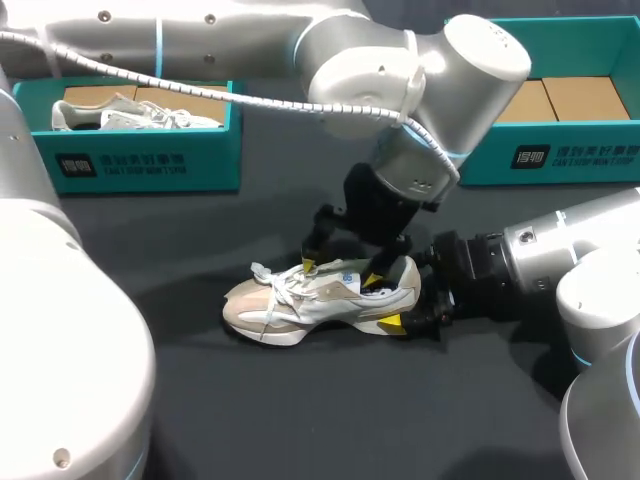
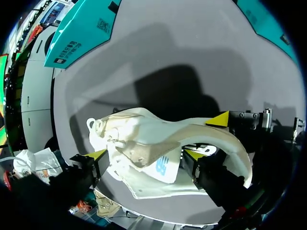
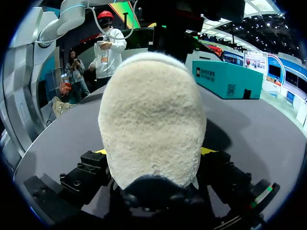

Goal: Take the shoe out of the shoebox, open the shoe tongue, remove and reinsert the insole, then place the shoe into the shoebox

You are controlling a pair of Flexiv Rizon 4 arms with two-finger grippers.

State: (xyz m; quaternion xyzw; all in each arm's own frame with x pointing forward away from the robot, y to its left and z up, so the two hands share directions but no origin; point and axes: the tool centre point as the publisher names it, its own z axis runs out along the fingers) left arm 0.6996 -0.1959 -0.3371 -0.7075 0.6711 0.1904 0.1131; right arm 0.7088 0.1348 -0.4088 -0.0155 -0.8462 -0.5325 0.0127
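The cream-and-white lace-up sneaker (image 1: 320,295) stands upright on its sole in the middle of the dark grey bench (image 1: 300,420), out of either box; its long axis runs nearly side to side across the head view, with the toe towards my left, the heel towards my right, and the toe end a little nearer the camera; its white laces lie loose over the front and a pale blue mark shows on the tongue. In the left wrist view the sneaker (image 2: 158,153) is seen from above, the upper bowed and the collar opening towards the heel.

The right gripper (image 1: 402,298) comes in level along the bench and is clenched on the heel, one yellow tip on each side of it; in the right wrist view the fuzzy cream heel (image 3: 151,120) rises just ahead of the right gripper (image 3: 154,151). The left gripper (image 1: 342,273) comes down from above onto the lacing and collar opening, the sneaker right under the left gripper (image 2: 146,154); it is open, not grasping the upper.

Well behind, the teal cardboard shoebox on the left (image 1: 140,160) holds a second pale sneaker (image 1: 135,113); the teal cardboard shoebox on the right (image 1: 560,155) shows a brown cardboard floor.
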